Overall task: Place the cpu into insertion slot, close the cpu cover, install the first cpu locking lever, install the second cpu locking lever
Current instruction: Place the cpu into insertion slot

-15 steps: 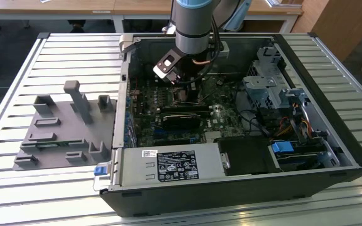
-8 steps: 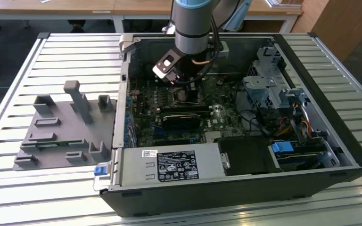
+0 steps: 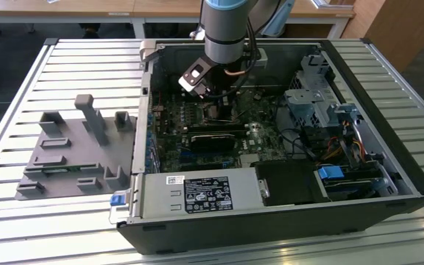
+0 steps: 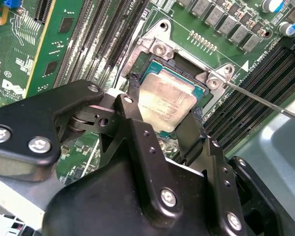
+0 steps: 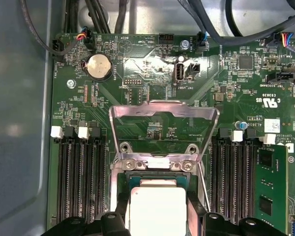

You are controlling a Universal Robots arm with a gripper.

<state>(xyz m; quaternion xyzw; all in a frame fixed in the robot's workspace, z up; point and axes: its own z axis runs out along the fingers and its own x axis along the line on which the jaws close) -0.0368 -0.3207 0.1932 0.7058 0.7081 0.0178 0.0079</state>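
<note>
Count: one cpu (image 4: 164, 101), one slot (image 4: 160, 63), one cover (image 5: 137, 109), two levers (image 4: 265, 101) seen. The gripper (image 4: 164, 98) has two black fingers (image 4: 133, 91) clamped on opposite cpu edges, directly over the slot; I cannot tell if it is seated. The cpu is a flat square with a dull silver-beige, scuffed top. The cover stands swung up at the slot's hinge edge. One lever, a thin wire, runs out from the slot's corner.
</note>
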